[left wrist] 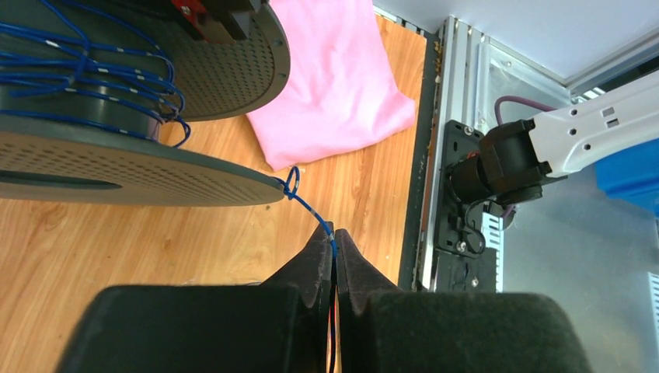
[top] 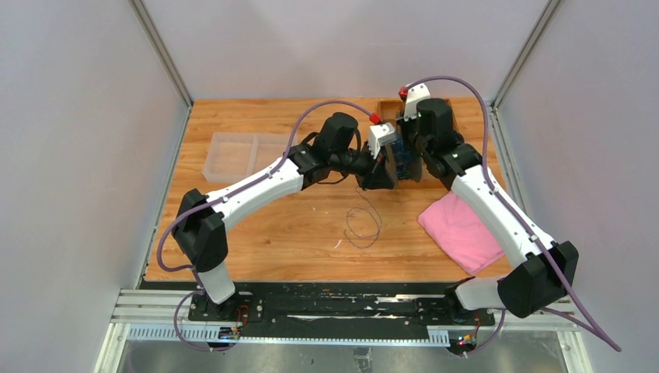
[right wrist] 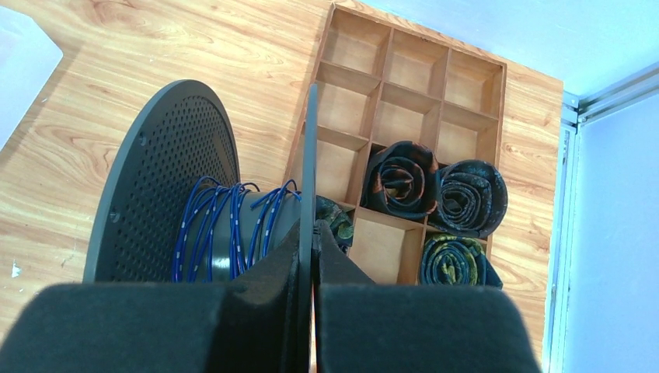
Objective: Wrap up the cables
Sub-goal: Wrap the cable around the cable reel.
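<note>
A clear tray sits in the upper left of the top view, on the wooden worktop. To its right, the left arm reaches toward the centre. The left claw is clenched on the cable, a thin blue wire with pale marks. The wire runs taut from the pinched fingertips up to a small loop at the rim of the spool. More turns of the wire lie loosely wound around the spool's core. In the top view, a slack length of it hangs down from the claws and curls in a loose loop on the bare worktop at centre frame. The right claw is clenched on the edge of the spool's thin flange and holds the spool above the worktop. At lower right lies a pink cloth. Behind the spool, at upper right, a wooden divider box holds dark rolled bundles in some compartments.
</note>
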Robot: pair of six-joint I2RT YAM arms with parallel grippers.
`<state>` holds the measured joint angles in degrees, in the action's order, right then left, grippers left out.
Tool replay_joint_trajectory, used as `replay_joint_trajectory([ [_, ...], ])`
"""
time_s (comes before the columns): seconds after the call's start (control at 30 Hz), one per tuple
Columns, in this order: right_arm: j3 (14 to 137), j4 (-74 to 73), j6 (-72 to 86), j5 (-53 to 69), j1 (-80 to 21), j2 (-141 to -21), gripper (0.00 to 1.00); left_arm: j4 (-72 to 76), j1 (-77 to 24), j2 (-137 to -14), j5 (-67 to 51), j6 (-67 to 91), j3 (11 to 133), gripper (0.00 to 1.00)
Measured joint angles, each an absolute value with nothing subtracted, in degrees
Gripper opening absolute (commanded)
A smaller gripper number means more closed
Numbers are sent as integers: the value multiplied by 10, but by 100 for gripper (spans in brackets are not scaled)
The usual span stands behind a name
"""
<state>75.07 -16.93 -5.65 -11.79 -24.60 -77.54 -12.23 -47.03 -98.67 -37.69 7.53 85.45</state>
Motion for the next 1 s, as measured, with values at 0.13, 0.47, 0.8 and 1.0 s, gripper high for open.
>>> replay_joint_trajectory([
  [0.13, 736, -165, -61, -116, -250, -759, 1, -141, -468, -987, -377, 66, 868, 2],
  [0.47, 707, -147, -73, -102, -261, -730, 1, -161, -443, -987, -385, 71, 906, 4],
  [0.8, 687, -147, -104, -69, -270, -726, 1, -153, -409, -988, -401, 114, 924, 8],
  [1.0, 672, -149, -120, -47, -270, -719, 1, -147, -381, -990, -409, 139, 931, 6],
])
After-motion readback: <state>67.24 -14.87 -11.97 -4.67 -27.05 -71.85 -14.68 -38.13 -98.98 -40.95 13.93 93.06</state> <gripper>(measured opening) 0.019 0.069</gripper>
